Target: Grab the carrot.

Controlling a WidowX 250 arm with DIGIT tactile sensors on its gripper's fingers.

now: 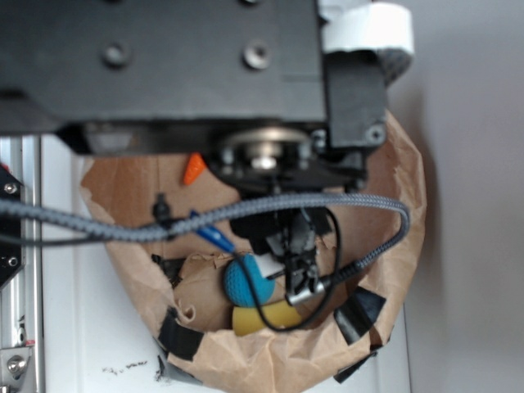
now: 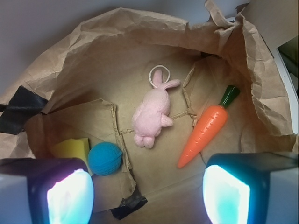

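- Step: approach phase. Carrot point(image 2: 208, 132) not yet grasped; gripper point(image 2: 147, 191) hangs above the bag point(image 2: 93, 56) floor, apart from all items.
- Gripper state: jaws spread wide, nothing between them. Wrist view shows both fingers point(image 2: 67, 193) at bottom corners w/ bare bag floor in the gap.
- Carrot position: right side of bag floor, lying flat, diagonal. Green stem point(image 2: 230, 95) points up-right toward the bag wall; tip points down-left, ending just above the right finger in wrist view.
- Neighbours: bunny point(image 2: 153, 113) lies left of carrot, near but not touching. Ball point(image 2: 105, 158) and sponge point(image 2: 72, 148) well apart at lower left.
- Ext. view: arm blocks most of bag; only a small orange part of the carrot point(image 1: 194, 169) shows at upper left. Ball point(image 1: 246, 280) and sponge point(image 1: 264, 318) visible below.
- Next move (judgement): shift gripper right so the carrot body sits between the fingers, rotate wrist so jaws close across the narrow axis, not along its length, then descend and close.
- Carrot look: long, tapered, bright orange, faint ribbing on body, dark green stem. Appears smooth and rigid; grip at the thick mid-section is prob. safest vs. slipping off the taper.
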